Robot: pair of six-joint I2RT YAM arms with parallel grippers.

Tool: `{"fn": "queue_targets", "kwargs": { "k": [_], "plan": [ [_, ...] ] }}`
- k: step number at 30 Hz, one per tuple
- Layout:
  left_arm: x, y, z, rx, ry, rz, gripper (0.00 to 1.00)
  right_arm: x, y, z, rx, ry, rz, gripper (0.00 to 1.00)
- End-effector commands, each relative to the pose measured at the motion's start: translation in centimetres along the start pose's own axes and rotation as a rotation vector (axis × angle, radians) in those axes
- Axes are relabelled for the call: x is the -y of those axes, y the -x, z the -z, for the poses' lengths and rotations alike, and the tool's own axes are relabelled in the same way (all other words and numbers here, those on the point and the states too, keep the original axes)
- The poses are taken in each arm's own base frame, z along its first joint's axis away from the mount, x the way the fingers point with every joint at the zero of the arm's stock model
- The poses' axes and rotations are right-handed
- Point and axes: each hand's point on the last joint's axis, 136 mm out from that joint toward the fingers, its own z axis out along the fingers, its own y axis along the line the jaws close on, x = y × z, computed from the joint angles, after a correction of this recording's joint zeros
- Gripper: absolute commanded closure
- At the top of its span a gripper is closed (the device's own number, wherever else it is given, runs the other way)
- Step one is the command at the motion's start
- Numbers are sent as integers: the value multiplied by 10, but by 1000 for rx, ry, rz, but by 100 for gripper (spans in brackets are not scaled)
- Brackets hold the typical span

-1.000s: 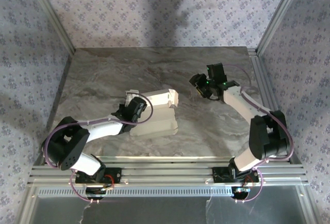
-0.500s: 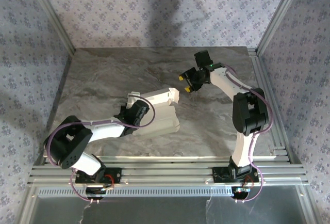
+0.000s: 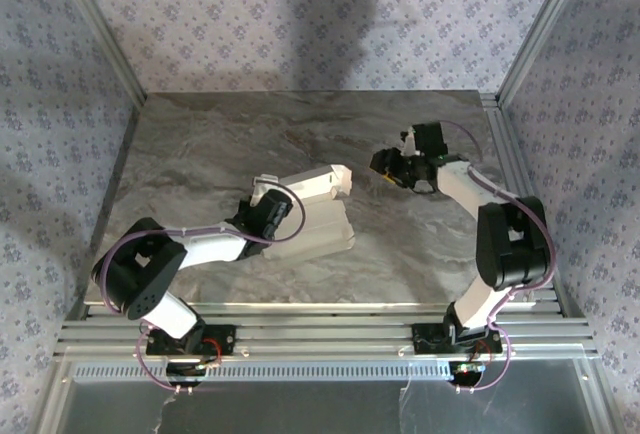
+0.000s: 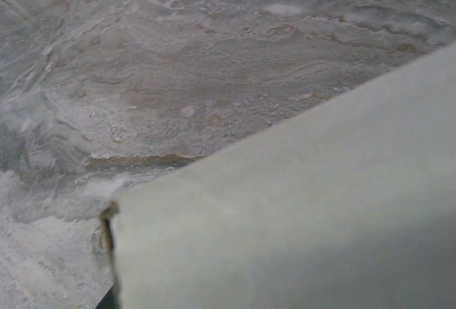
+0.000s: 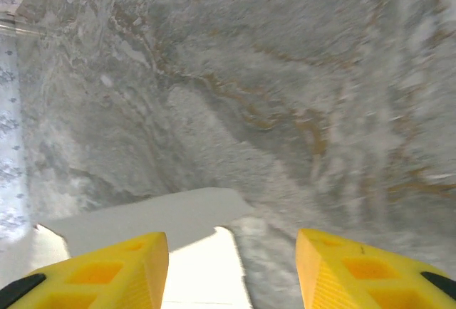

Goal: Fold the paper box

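Observation:
The paper box (image 3: 312, 222) is a pale cardboard sheet, partly folded, lying left of the table's middle with one long panel (image 3: 318, 184) raised. My left gripper (image 3: 263, 206) is shut on its left edge. In the left wrist view the cardboard (image 4: 299, 209) hides the jaws. My right gripper (image 3: 386, 167) hovers open just right of the box's raised end and does not touch it. In the right wrist view its yellow fingertips (image 5: 107, 270) stand well apart. A white flap of the box (image 5: 203, 266) lies below and beyond the gap.
The marble table (image 3: 200, 149) is walled by patterned cloth at the back and sides, with aluminium posts (image 3: 520, 54) at the corners. A metal rail (image 3: 320, 334) runs along the near edge, where both arm bases are bolted.
The right gripper swung toward the back centre, then came back to sit right of the box's raised end. The left gripper shifted the box slightly right.

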Motion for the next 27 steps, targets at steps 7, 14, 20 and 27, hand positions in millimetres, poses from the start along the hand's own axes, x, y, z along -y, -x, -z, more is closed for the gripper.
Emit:
{"fn": "queue_targets", "kwargs": {
  "k": [7, 14, 20, 27],
  "plan": [
    [32, -25, -1, -87, -193, -211, 100, -1, -3, 10, 202, 5, 303, 50],
    [49, -13, 0, -76, -274, -283, 100, 24, 3, 36, 341, -113, 340, 51],
    [56, -15, -5, -97, -296, -300, 100, 28, -17, 18, 283, -99, 369, 51],
    [59, -12, -9, -98, -301, -306, 100, 21, -37, 12, 234, -44, 415, 52]
  ]
}}
